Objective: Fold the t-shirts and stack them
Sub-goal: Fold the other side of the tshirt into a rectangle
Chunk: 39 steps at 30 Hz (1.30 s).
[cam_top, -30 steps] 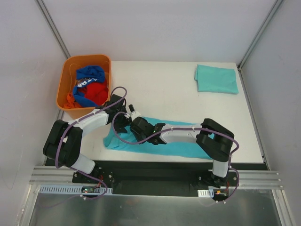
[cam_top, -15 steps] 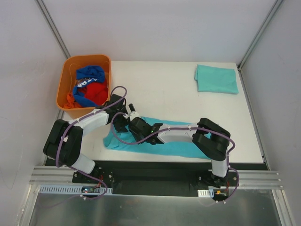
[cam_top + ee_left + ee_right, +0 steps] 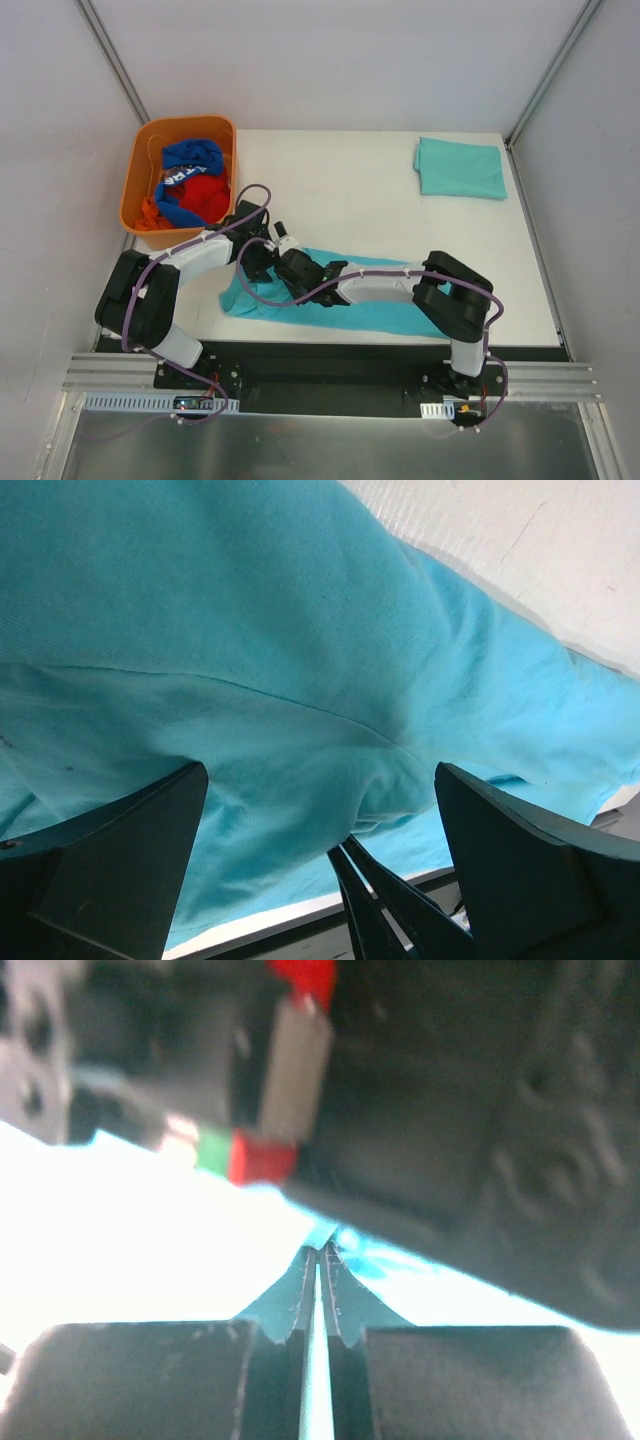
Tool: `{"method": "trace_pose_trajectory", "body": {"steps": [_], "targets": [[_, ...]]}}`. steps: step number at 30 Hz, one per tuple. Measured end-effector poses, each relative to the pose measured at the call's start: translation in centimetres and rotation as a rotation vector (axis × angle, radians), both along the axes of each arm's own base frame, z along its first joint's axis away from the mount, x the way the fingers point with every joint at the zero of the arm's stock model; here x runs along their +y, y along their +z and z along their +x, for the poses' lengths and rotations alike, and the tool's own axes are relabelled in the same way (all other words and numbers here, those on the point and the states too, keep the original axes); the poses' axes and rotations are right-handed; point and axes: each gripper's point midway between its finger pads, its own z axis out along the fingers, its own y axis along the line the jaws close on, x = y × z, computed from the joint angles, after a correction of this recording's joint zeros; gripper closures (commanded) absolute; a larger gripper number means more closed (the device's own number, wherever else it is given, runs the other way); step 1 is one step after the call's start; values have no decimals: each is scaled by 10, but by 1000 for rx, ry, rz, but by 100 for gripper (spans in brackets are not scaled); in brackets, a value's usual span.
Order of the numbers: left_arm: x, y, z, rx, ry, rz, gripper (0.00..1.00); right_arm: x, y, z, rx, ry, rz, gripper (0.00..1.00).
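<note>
The right gripper point(image 3: 318, 1260) is pinched shut on a fold of the unfolded t-shirt point(image 3: 375, 316), which lies along the near edge of the table point(image 3: 350, 190). The left gripper point(image 3: 315, 780) stands wide open over the same cloth. The folded t-shirt point(image 3: 460, 168) sits at the far right corner.
</note>
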Motion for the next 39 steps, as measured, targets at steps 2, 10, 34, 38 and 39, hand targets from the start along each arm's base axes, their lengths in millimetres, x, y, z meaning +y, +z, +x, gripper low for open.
{"method": "trace_pose_trajectory", "body": {"steps": [2, 10, 34, 38, 39], "targets": [[0, 0, 0, -1, 0, 0, 1, -4, 2, -3, 4, 1, -7, 98], [-1, -2, 2, 0, 1, 1, 1, -15, 12, -16, 17, 22, -34, 96], [3, -3, 4, 1, 0, 6, 1, -51, 24, -45, 103, 79, -106, 96], [3, -3, 3, 0, -8, 7, 1, -57, 19, -50, 122, 86, -119, 96], [3, -3, 3, -1, -10, 8, 1, -59, 17, -51, 127, 87, -126, 97]]}}
